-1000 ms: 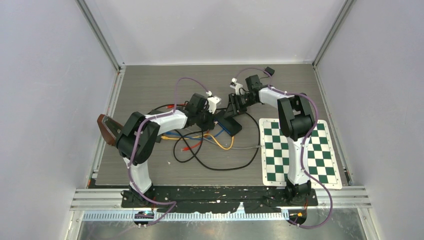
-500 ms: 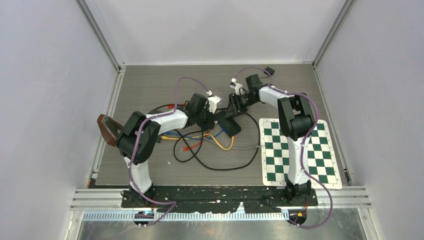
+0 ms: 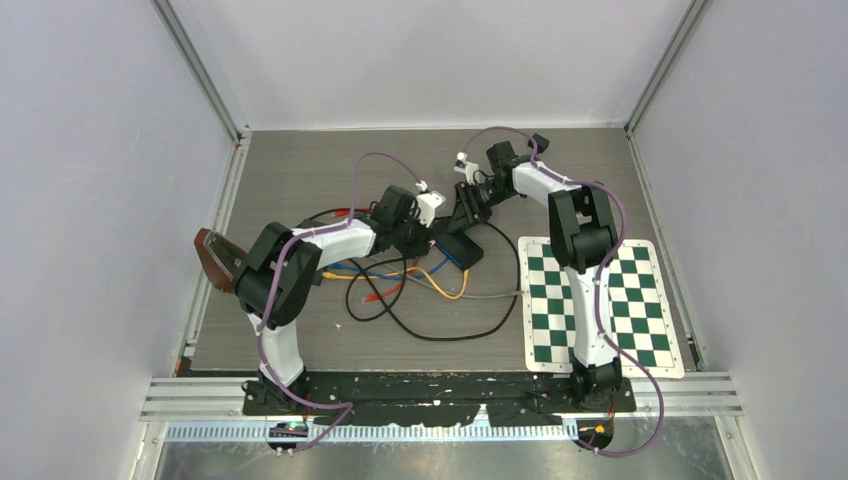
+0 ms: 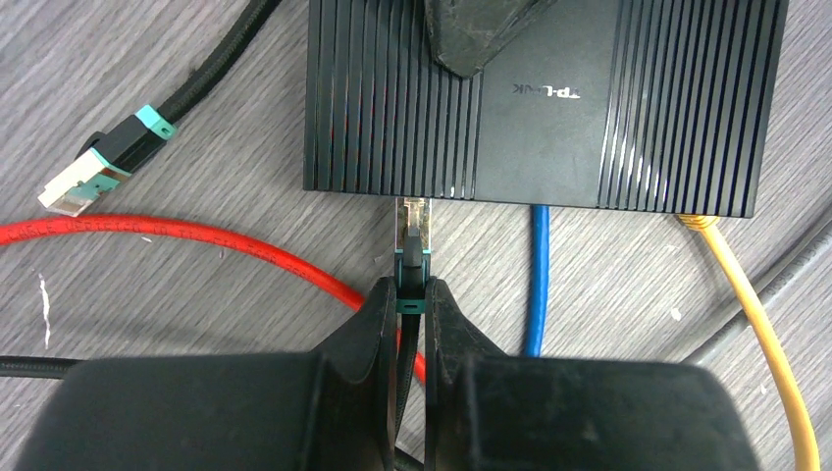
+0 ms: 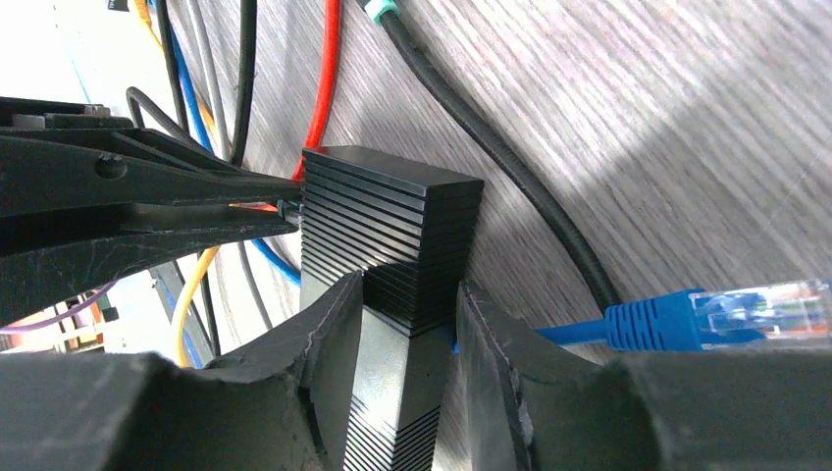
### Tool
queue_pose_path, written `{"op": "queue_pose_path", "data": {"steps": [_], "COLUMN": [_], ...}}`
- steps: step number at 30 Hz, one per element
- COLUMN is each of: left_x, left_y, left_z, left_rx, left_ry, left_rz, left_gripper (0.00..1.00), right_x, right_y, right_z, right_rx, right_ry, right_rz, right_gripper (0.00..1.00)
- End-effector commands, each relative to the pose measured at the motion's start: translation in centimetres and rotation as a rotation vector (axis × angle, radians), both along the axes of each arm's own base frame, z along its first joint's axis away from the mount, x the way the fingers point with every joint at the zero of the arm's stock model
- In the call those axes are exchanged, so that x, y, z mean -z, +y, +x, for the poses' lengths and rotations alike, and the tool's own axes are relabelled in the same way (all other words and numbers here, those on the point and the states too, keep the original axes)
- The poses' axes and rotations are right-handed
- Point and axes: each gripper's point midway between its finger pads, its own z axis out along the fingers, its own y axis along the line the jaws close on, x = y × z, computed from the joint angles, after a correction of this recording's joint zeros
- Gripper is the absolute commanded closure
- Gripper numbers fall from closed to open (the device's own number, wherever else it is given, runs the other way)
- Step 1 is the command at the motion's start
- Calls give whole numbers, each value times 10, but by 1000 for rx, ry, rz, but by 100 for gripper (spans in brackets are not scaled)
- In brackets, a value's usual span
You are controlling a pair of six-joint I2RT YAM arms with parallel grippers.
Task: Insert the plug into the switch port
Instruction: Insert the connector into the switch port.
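The black switch point(image 4: 549, 98) lies flat on the wooden table, its port edge facing my left gripper point(image 4: 412, 287). That gripper is shut on the teal-booted plug point(image 4: 412, 250), whose clear tip touches the port edge, left of the plugged-in blue cable point(image 4: 535, 285). My right gripper point(image 5: 409, 285) straddles the switch point(image 5: 392, 226) from the far side, one finger against each face, closing on it. From above, both grippers meet at the switch point(image 3: 462, 250), the left gripper point(image 3: 425, 235) to its left and the right gripper point(image 3: 467, 212) behind it.
A yellow cable point(image 4: 755, 314) is plugged in at the right end of the switch. A red cable point(image 4: 196, 235), black cables and a loose teal plug point(image 4: 98, 177) lie nearby. A loose blue plug point(image 5: 706, 314) rests beside the right fingers. A checkered mat point(image 3: 600, 300) lies right, a brown object point(image 3: 212, 260) far left.
The right arm's wrist has shifted slightly back and its jaws have narrowed a little onto the switch. The left arm and plug have stayed in place.
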Motion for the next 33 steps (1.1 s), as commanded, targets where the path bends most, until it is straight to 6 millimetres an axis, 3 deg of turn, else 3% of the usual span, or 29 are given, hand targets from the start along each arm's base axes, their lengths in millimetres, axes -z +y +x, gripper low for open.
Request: {"op": "queue_pose_path", "data": {"steps": [1, 8, 13, 25, 33], "left_x": [-19, -25, -44, -80, -90], "left_y": [-17, -19, -23, -42, -50], "left_z": [15, 19, 25, 32, 35], "left_rx": [44, 24, -1, -13, -2], "left_ry": [-98, -123, -168, -241, -282], "left_rz": [-70, -83, -118, -204, -221], "left_gripper": [100, 100, 100, 100, 100], "right_x": [-11, -12, -11, -2, 1], "right_y": [9, 24, 33, 42, 47], "right_z": [4, -12, -26, -51, -64], "right_rx": [-35, -88, -113, -130, -171], "right_ry": [-21, 23, 58, 127, 160], "right_rz": [35, 102, 146, 149, 152], "right_gripper": [57, 66, 74, 74, 74]}}
